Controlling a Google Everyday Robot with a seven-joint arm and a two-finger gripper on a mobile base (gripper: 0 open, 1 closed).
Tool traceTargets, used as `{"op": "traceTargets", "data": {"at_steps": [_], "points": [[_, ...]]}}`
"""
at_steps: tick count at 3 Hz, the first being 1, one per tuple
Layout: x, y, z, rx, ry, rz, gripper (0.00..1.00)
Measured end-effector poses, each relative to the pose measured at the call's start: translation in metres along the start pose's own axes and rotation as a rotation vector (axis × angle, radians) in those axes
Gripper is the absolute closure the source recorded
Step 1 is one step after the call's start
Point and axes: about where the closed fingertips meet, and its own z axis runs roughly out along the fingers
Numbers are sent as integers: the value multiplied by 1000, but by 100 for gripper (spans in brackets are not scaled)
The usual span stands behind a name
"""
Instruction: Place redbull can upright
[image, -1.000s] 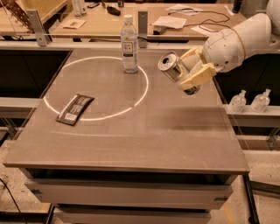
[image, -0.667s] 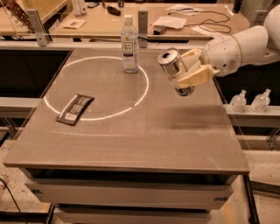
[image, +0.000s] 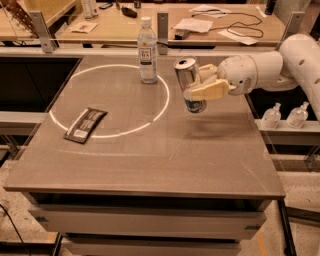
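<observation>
Tool (image: 196, 83) tight around the redbull can (image: 186, 75) over the grey table (image: 175, 160), right of centre; wooden desks (image: 225, 27) behind.

One can (image: 188, 75), water bottle (image: 147, 50), packet (image: 85, 124); tool (image: 197, 83) above table (image: 200, 160).

no legible text, hand (image: 197, 83) over table (image: 150, 165) gripping redbull can (image: 187, 71)

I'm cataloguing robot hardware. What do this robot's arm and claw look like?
The arm is white with smooth, rounded segments and a bulbous wrist. The claw, around the redbull can above the table, has two flat cream fingers. No cables show.
</observation>
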Motion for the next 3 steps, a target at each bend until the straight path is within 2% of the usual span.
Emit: {"op": "traceTargets", "data": {"at_steps": [1, 3], "points": [[16, -5, 7, -9, -37, 28, 100], [64, -2, 21, -27, -83, 55, 100]]}}
